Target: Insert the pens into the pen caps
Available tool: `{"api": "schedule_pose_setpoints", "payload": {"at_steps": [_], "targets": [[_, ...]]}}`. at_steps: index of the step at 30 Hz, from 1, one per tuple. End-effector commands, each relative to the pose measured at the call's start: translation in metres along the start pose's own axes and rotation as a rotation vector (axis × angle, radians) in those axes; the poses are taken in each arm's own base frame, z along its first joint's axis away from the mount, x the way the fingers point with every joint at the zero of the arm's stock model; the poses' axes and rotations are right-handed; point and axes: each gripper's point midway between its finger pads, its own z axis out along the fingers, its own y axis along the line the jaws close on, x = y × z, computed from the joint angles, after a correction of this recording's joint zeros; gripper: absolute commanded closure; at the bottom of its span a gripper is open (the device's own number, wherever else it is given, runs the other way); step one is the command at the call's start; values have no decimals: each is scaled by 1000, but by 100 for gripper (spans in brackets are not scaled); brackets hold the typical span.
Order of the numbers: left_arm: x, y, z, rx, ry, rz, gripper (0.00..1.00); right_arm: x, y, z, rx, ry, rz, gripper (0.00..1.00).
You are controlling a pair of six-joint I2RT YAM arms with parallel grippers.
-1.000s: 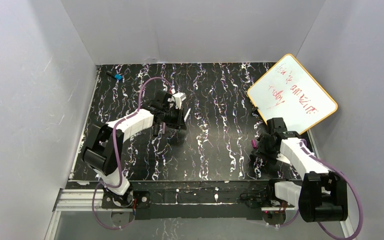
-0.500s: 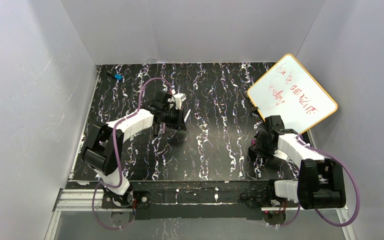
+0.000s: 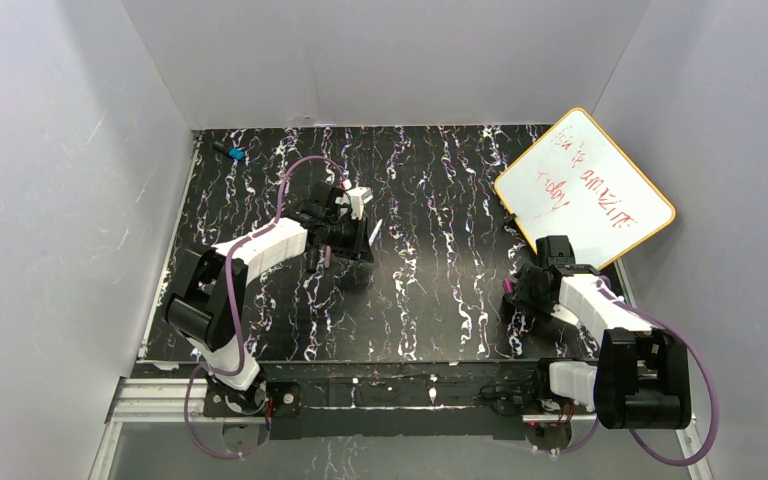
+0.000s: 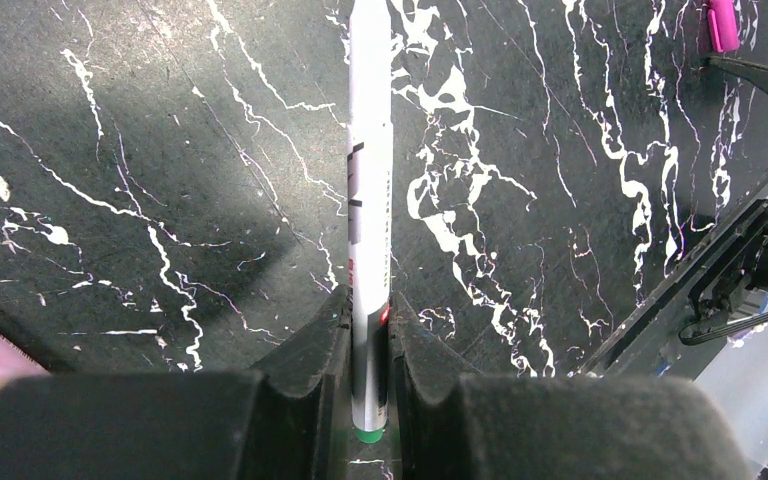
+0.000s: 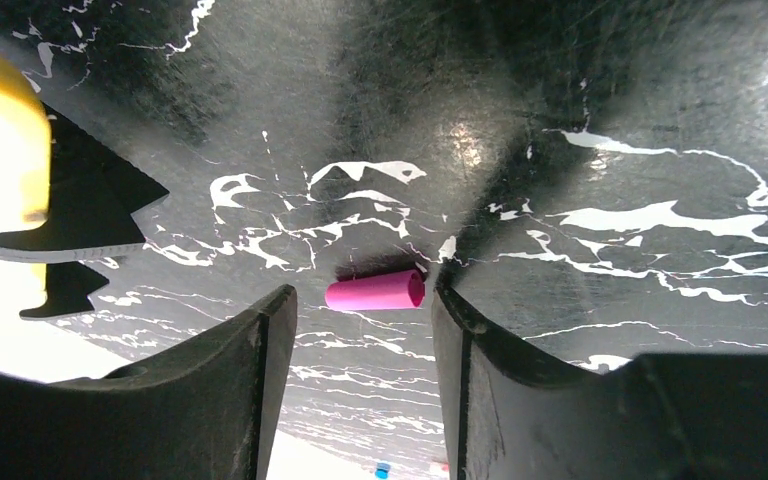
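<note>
The right arm is swinging its elbow in toward the middle of the desk [image 3: 430, 300] compared with a second ago, and the right gripper [image 3: 520, 293] is sitting slightly nearer the whiteboard [image 3: 585, 185] than it was. The left arm is staying where it was.

The left gripper [image 4: 368, 322] is pinching a white pen [image 4: 370, 150] between its fingers, pressed tight on the barrel close to its green-tipped end. The rest of the pen is sticking straight out ahead of the gripper above the black marbled desk. From above, the pen [image 3: 373, 232] is showing as a thin pale streak beside the left gripper [image 3: 363, 238], left of the desk's middle.

The right gripper [image 5: 358, 312] is standing spread, its two fingers reaching down on either side of a pink cap [image 5: 375, 290]. The cap is lying on its side on the desk between the fingers, its open end just beside one finger; whether they are touching is hard to tell. In the overhead view the cap [image 3: 508, 286] is peeking out at the gripper's left side, near the whiteboard's lower corner.

The whiteboard is leaning tilted at the right side of the desk, with red writing on it. A small black item with a blue end [image 3: 230, 153] is lying at the far left corner, well apart from both arms.
</note>
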Motion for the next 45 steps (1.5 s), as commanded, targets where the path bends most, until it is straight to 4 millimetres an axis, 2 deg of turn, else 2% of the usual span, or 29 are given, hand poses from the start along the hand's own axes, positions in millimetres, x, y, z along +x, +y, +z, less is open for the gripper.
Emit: {"api": "schedule_pose_setpoints", "payload": {"at_steps": [1,10,20,23,25,27,30,34,36,38,41,45], "targets": [[-5,-7,-8,24,1,10,100,-14,-6,10,51,-61,162,41],[0,-5,-10,13,20,18,100,-11,-14,17,86,-42,160,52],[5,-3,-7,12,39,13,100,-9,-18,20,92,-26,133,83],[6,-2,-6,11,42,12,100,-2,-15,19,89,1,75,93],[7,-2,-6,12,43,13,100,7,-12,17,91,30,-23,99],[7,-2,-6,12,44,16,100,18,0,12,63,58,-174,99],[7,-4,-6,21,43,32,100,51,25,3,-5,172,-401,99],[5,-8,-9,50,38,89,100,113,59,-17,-148,383,-643,99],[7,-7,-11,54,33,129,100,144,69,-28,-215,430,-768,99],[10,-3,-13,42,32,170,100,174,71,-38,-279,462,-897,99],[13,-3,-14,44,34,194,100,210,65,-52,-345,506,-1033,99],[12,-5,-15,59,0,211,100,235,47,-72,-421,490,-1148,99]]}}
